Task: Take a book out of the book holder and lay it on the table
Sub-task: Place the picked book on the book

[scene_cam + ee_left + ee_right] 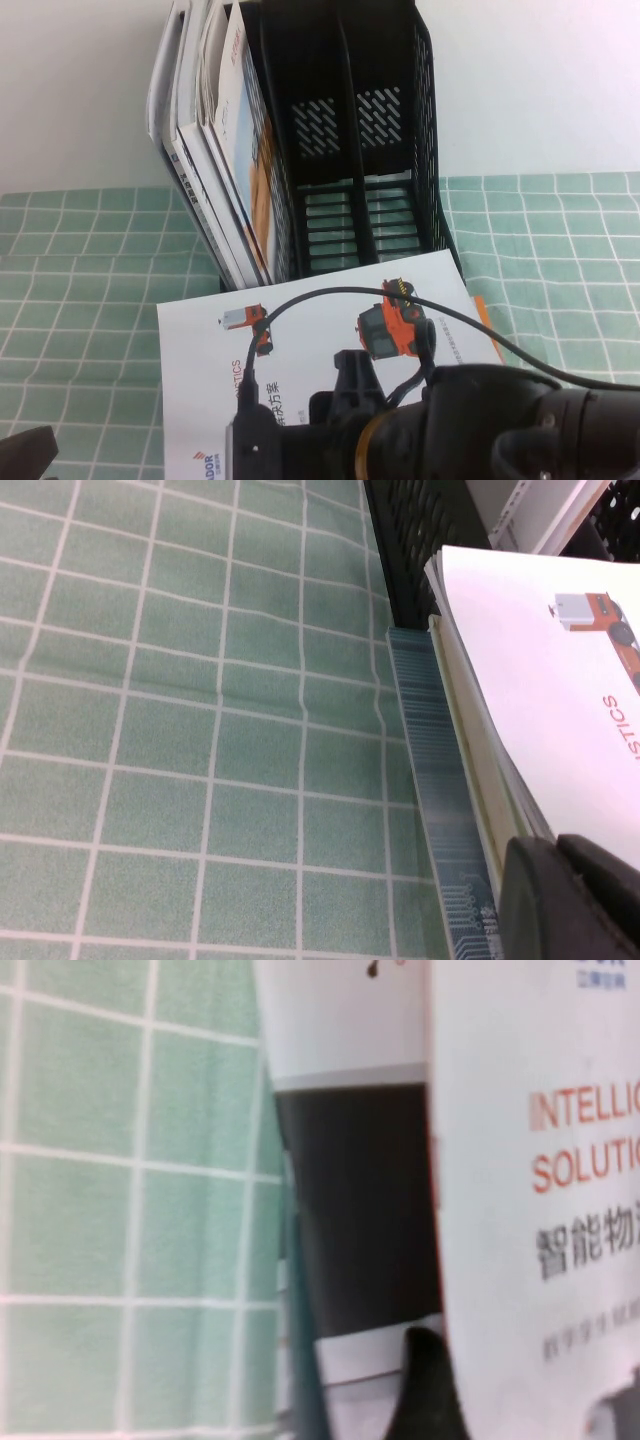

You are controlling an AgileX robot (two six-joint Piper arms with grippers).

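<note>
Mint-green gridded tabletop [560, 260] carries the book holder [350, 130], with the book [320, 340] out front, apparently pinched by the right gripper [425, 1380] in the placing step; next, release flat; left gripper [25, 450], raised beside it, shut and idle.

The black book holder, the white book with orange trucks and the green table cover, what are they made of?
The book holder looks like hard matte black plastic, with moulded slats and holes. The book looks like smooth thin paper, printed. The table cover looks like soft cloth; it wrinkles. The right claw is at the book; the left claw is beside it.
</note>
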